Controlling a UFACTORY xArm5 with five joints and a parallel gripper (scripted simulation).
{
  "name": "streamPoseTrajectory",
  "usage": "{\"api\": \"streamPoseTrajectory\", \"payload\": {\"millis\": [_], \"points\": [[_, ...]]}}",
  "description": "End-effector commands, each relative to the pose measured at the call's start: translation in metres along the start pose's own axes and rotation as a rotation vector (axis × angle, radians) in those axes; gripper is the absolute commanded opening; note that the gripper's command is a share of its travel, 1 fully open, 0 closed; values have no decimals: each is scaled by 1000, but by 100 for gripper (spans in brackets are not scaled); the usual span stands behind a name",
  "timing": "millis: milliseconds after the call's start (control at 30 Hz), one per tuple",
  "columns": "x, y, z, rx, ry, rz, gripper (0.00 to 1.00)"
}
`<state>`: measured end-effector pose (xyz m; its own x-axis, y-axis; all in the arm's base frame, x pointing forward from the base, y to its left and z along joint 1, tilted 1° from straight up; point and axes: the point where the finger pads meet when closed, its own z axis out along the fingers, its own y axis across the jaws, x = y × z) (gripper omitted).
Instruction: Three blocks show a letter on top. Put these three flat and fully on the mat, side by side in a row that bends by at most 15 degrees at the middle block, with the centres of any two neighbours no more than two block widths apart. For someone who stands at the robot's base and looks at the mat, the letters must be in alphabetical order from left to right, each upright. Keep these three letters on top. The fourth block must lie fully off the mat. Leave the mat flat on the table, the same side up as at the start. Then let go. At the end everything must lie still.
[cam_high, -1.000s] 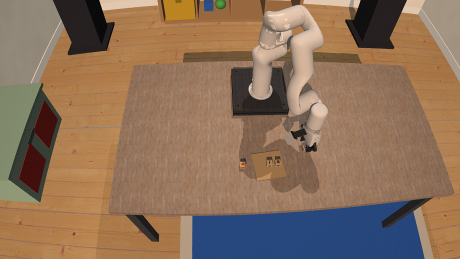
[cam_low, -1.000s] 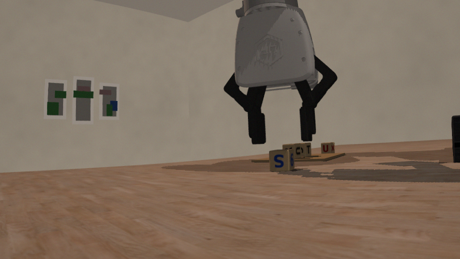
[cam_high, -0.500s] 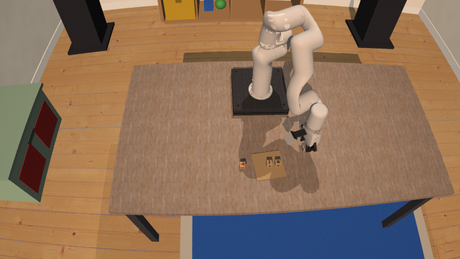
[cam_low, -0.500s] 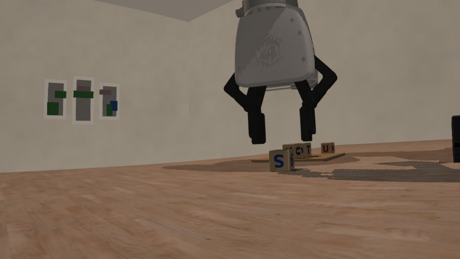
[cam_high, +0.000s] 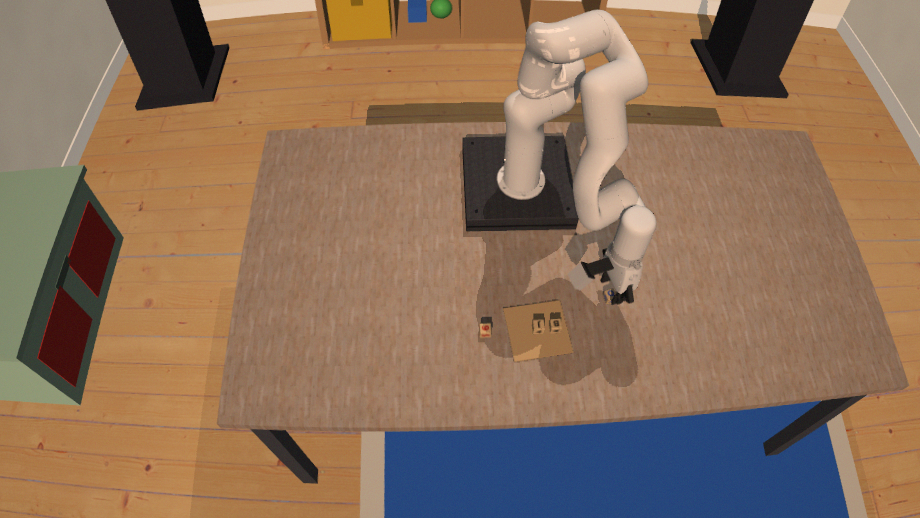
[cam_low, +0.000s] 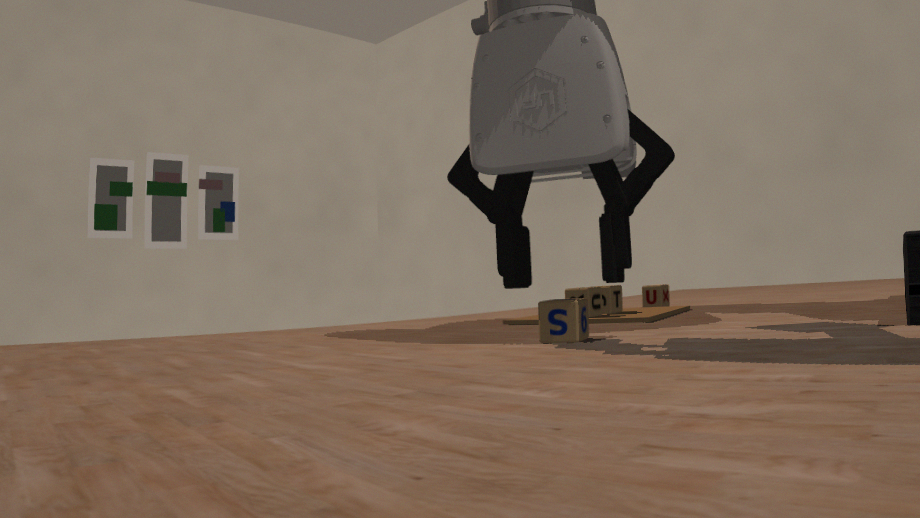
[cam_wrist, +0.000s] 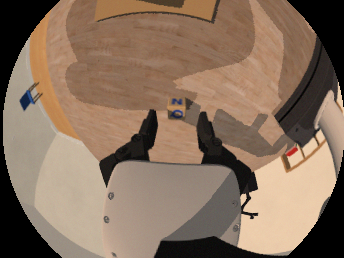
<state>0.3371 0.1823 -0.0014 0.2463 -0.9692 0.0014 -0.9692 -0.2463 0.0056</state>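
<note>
Seen from above, with twelve o'clock at the top edge, the wide table (cam_high: 386, 225) (cam_low: 321, 418) (cam_wrist: 100, 90) carries the white arm (cam_high: 605, 115) (cam_low: 540, 7) (cam_wrist: 331, 117) on its black base plate (cam_high: 476, 218). The square mat (cam_high: 527, 341) (cam_low: 663, 313) (cam_wrist: 125, 11) lies flat at about six o'clock from that plate. Toward two o'clock from the mat hangs the gripper (cam_high: 614, 289) (cam_low: 565, 281) (cam_wrist: 177, 118), fingers spread, nothing between them, tips above the table. Low beneath it, off the mat at two o'clock, sits the blue-lettered block (cam_high: 608, 296) (cam_low: 557, 321) (cam_wrist: 176, 108), S on one side. The red-lettered block (cam_high: 485, 329) (cam_low: 655, 296) rests off the mat at nine o'clock. Two dark-lettered blocks (cam_high: 538, 324) (cam_low: 600, 300) stand on the mat, side by side along the nine-to-three line
</note>
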Motion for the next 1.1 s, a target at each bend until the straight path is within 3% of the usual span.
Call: {"api": "streamPoseTrajectory", "payload": {"millis": [0,400,1067], "points": [[0,-1,-1,3,-1,0,63],[0,-1,1,3,-1,0,63],[0,-1,27,3,-1,0,63]]}}
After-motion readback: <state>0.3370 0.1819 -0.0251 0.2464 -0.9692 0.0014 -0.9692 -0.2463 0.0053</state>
